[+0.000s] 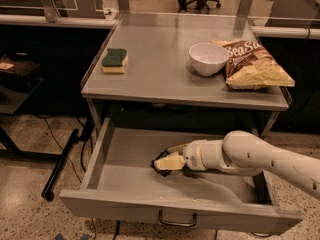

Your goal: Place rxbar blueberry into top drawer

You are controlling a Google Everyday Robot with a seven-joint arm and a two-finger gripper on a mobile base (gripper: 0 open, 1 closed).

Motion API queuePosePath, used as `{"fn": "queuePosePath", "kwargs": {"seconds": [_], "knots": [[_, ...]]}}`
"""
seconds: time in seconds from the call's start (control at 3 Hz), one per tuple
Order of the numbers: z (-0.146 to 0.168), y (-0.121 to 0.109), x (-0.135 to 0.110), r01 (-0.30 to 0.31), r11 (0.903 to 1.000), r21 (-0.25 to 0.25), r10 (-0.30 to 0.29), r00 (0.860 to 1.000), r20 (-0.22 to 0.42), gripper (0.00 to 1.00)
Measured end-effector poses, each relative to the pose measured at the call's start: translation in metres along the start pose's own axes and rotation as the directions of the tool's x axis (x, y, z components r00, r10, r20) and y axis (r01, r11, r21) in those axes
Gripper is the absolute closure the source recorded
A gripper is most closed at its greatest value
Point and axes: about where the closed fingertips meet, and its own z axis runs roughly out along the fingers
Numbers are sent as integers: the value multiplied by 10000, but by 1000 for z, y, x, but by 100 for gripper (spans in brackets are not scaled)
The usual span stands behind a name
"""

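Note:
The top drawer [125, 204] is pulled open below the table top, its metal loop handle [177, 219] on the front panel. My gripper [166, 159] reaches in from the right and hangs low over the drawer floor, left of the middle. A small dark piece, the rxbar blueberry [158, 158], shows between the pale fingertips [169, 163]; most of it is hidden by them. The gripper is opening around it.
On the grey table [160, 79] lie a green-and-yellow sponge [115, 60] at the left, a white bowl [208, 59] and a chip bag [252, 65] at the right. A dark bench stands at the left. The white arm [260, 159] crosses the drawer's right half.

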Motion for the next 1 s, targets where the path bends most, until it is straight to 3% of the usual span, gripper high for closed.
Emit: {"fn": "queuePosePath", "kwargs": {"seconds": [1.0], "knots": [[0,0,0,0,10000,-1,0,10000,0,4]]}}
